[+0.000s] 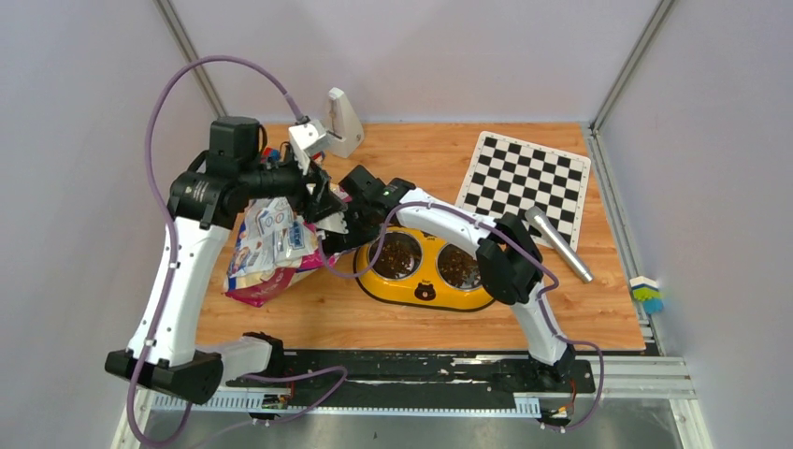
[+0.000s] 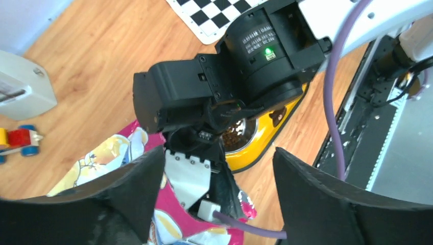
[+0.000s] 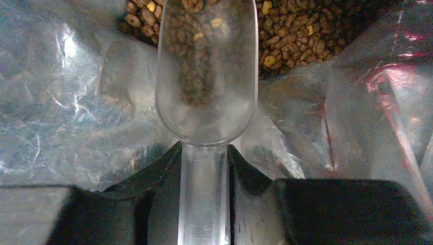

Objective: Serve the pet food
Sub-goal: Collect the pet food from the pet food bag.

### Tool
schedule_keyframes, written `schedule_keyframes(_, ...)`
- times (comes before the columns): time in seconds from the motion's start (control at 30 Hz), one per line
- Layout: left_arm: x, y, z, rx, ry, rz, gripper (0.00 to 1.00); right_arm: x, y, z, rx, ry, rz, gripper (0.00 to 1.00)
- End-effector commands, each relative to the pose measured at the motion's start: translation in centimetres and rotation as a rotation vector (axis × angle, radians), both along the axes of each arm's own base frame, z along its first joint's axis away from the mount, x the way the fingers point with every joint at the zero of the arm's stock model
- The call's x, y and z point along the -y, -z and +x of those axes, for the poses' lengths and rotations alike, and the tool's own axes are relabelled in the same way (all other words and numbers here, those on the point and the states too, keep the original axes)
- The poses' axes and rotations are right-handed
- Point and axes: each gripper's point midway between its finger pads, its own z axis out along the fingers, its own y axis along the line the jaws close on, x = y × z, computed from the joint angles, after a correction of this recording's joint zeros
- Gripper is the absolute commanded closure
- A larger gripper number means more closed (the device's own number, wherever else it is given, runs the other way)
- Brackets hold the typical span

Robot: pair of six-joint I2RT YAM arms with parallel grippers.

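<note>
Clear plastic scoop (image 3: pixel 207 76), clamped by its handle in the right gripper (image 3: pixel 204 171), sits loaded among brown kibble (image 3: pixel 316 35) inside the bag (image 1: pixel 266 257), left of the yellow feeder (image 1: pixel 425 292); left gripper (image 2: pixel 218 158) spread open

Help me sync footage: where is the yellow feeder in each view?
Top external: yellow feeder centre, right of the bag.
Left wrist: feeder right of centre, partly behind the right arm.
Right wrist: not in it.
Shared landmark: the bag, in all three.
</note>
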Motion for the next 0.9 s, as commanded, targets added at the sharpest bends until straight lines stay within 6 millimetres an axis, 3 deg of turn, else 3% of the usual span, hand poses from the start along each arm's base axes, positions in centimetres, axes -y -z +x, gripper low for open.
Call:
schedule_keyframes(0.0, -2.8, -3.8, -2.7, 0.224, -0.085, -0.013, 0.05, -1.8, -2.0, -1.4, -0.1, -0.022, 0.117, 1.0)
schedule_keyframes(0.07, -4.6, -3.1, -3.8, 0.301, -0.136, 0.046, 0.01, -1.4, -2.1, -1.4, -0.135, -0.007, 0.123, 1.0)
schedule_keyframes(0.2, -7.9, 1.6, -5.7, 0.3, -0.179, 0.234, 0.0, -1.0, -2.3, -1.8, -0.198, 0.002, 0.141, 1.0)
schedule_keyframes(0.4, -10.3, 5.6, -9.3, 0.245, -0.08, 0.423, 0.01, -1.2, -2.3, -2.1, -0.227, 0.004, 0.14, 1.0)
schedule_keyframes(0.6, -12.0, 10.5, -10.0, 0.135, -0.004, 0.568, 0.06, -1.9, -3.5, -2.1, -0.237, 0.005, 0.171, 1.0)
schedule_keyframes(0.87, -13.7, 13.5, -9.1, 0.202, -0.073, 0.65, 0.11, -1.9, -3.7, -2.2, -0.245, 0.002, 0.17, 1.0)
